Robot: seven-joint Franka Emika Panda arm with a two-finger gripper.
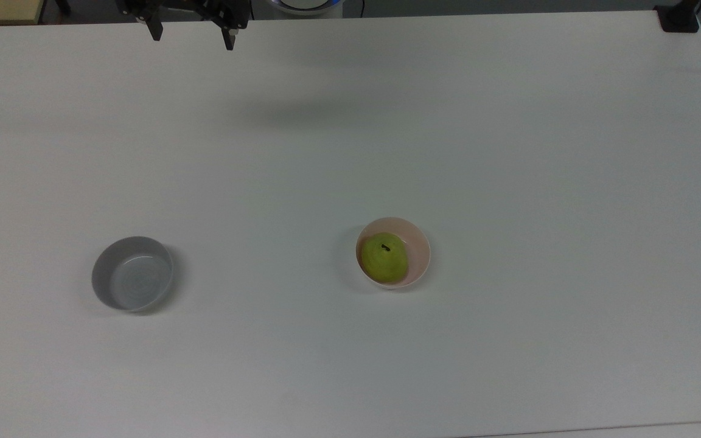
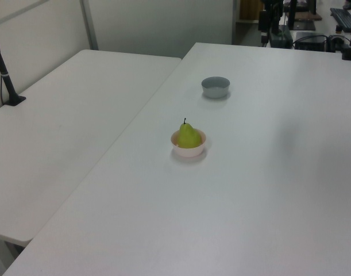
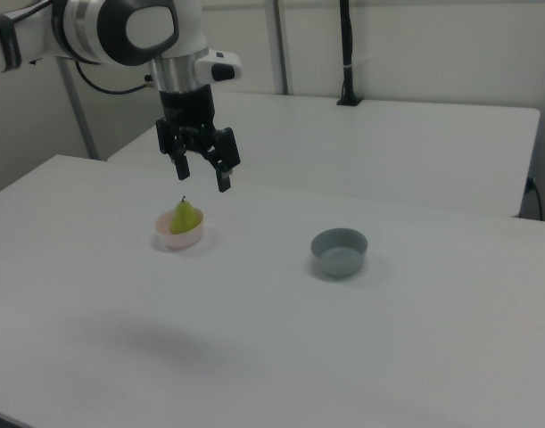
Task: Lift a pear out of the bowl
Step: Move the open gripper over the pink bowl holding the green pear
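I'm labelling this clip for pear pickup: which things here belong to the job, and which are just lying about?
Belongs to the job:
- pear, sitting stem up in the pink bowl
- pink bowl
- tool, open, raised above the table

Just lying about:
- grey bowl, empty, apart from the pink one

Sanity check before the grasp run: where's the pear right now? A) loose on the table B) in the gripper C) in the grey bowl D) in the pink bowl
D: the pear sits stem-up inside the pink bowl; the grey bowl holds nothing, and the gripper is open in the air with nothing between its fingers.
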